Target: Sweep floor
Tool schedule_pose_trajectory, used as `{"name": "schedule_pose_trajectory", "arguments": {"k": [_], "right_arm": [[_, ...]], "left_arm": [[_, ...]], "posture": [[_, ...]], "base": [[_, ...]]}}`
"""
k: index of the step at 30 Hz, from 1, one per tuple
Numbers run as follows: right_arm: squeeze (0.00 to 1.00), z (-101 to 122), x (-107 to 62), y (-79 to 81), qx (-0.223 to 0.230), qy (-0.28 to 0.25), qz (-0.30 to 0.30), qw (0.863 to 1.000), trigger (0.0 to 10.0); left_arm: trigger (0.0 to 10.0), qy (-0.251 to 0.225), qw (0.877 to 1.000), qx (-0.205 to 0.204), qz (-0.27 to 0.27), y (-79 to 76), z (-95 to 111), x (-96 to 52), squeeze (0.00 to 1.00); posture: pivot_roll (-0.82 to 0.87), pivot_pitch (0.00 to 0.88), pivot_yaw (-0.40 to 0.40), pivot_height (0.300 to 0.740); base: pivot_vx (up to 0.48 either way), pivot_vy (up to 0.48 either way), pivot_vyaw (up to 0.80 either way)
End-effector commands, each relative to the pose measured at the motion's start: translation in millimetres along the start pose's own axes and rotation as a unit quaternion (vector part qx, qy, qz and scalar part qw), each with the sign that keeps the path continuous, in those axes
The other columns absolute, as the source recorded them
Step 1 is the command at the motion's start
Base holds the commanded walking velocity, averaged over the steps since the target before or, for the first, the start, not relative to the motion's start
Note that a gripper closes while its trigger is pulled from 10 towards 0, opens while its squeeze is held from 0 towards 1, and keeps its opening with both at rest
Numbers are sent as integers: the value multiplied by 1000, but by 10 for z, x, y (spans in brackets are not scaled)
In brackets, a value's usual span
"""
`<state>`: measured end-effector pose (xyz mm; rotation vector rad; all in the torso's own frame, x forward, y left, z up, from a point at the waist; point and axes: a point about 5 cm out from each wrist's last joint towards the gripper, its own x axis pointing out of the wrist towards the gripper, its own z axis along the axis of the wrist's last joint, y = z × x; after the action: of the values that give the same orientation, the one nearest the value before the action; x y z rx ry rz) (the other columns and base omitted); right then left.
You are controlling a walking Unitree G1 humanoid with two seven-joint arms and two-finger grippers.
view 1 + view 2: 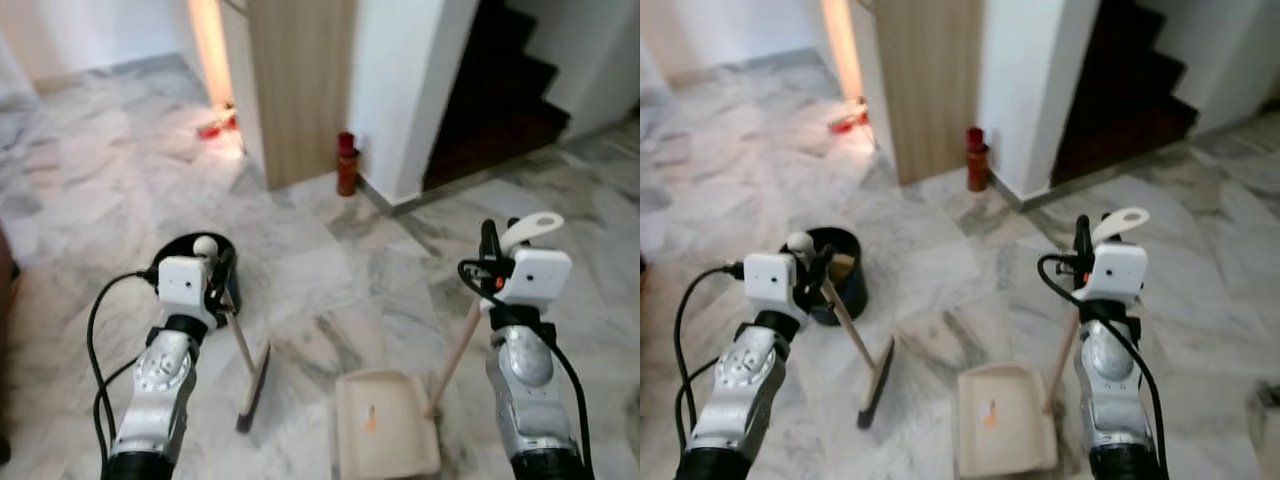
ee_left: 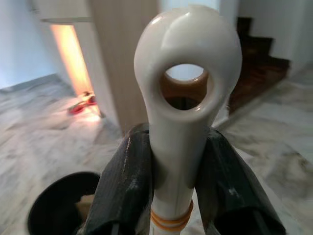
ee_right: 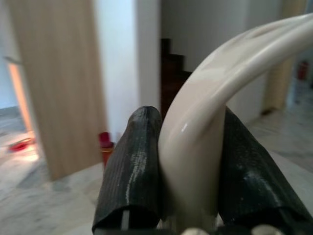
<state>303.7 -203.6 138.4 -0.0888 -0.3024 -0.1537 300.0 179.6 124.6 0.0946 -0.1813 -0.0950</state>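
Observation:
My left gripper (image 1: 215, 272) is shut on the top of a broom's handle (image 1: 242, 345), whose cream end with a hanging hole (image 2: 188, 73) stands between the black fingers (image 2: 124, 186). The dark broom head (image 1: 255, 385) rests on the marble floor. My right gripper (image 1: 497, 258) is shut on the curved cream grip (image 3: 220, 98) of a dustpan's wooden handle (image 1: 455, 350). The cream dustpan (image 1: 395, 445) sits flat on the floor between my arms, with a small orange scrap (image 1: 370, 420) inside it. Broom head and pan lie a short gap apart.
A black bin (image 1: 840, 275) stands on the floor just behind my left gripper. Ahead are a wooden panel (image 1: 300, 80), a white pillar (image 1: 400, 90), a red bottle (image 1: 346, 163) at its foot, dark stairs (image 1: 500, 90) and a red item (image 1: 215, 125).

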Motion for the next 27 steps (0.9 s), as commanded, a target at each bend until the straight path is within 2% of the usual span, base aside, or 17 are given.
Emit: {"name": "schedule_pose_trajectory", "arguments": {"k": [1, 6, 12, 27], "right_arm": [[0, 82, 34, -56, -7, -20, -5, 1000, 10000], [0, 84, 39, -60, -8, -19, -5, 1000, 10000], [0, 88, 53, -75, -9, -19, -8, 1000, 10000], [0, 98, 71, -93, -9, -19, -13, 1000, 10000]], "left_arm": [[10000, -27, 1000, -2, -9, -62, 97, 55, 0], [10000, -29, 1000, -1, -8, -66, 102, 62, 0], [10000, -29, 1000, -1, -5, -65, 99, 68, 0], [10000, -31, 999, -7, 1, -63, 98, 78, 0]], "posture": [[-88, 13, 40, 740], [-86, 16, 36, 740], [-85, 28, 31, 740], [-91, 43, 28, 740]], "base": [[0, 0, -800], [0, 0, -800], [0, -373, -800], [0, 0, -800]]}}
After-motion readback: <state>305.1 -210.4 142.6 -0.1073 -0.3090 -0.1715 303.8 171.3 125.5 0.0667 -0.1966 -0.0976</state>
